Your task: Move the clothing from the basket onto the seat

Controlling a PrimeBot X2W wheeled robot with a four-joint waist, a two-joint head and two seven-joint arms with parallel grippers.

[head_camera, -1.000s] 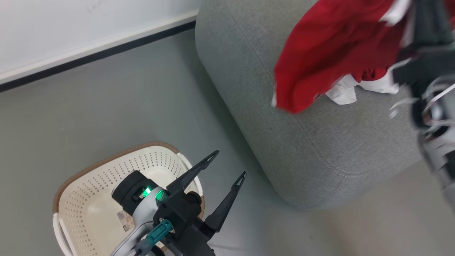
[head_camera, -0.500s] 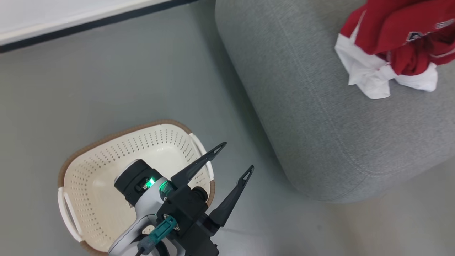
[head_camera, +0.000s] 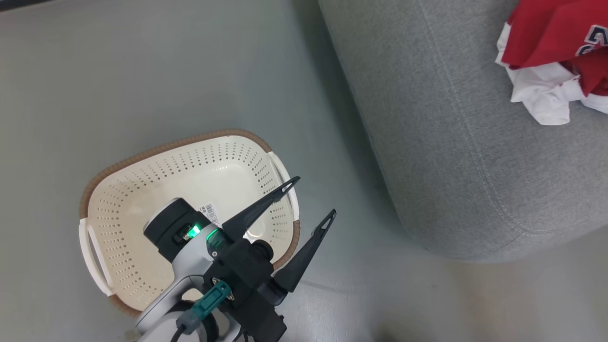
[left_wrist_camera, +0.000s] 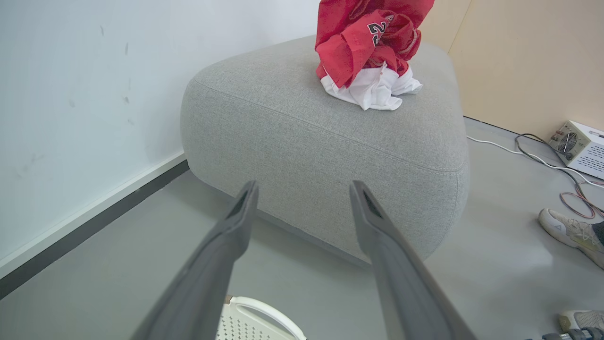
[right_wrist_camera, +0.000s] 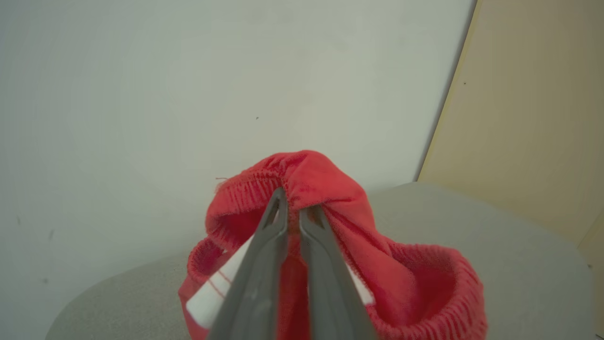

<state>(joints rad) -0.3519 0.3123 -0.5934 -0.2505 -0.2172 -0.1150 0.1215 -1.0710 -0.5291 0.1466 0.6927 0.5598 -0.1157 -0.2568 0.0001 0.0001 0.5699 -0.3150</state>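
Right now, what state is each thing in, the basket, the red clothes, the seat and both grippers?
Cream-white perforated plastic basket: upright on floor, no clothing seen inside.
Bright red clothing with white trim: bunched in a heap, top pinched up.
Grey fabric seat: bearing the clothing.
Left gripper: open, empty.
Right gripper: shut on the clothing.

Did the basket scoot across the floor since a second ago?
No. The basket keeps the same gap to the seat and its near corner; the whole head view slid because the camera turned.
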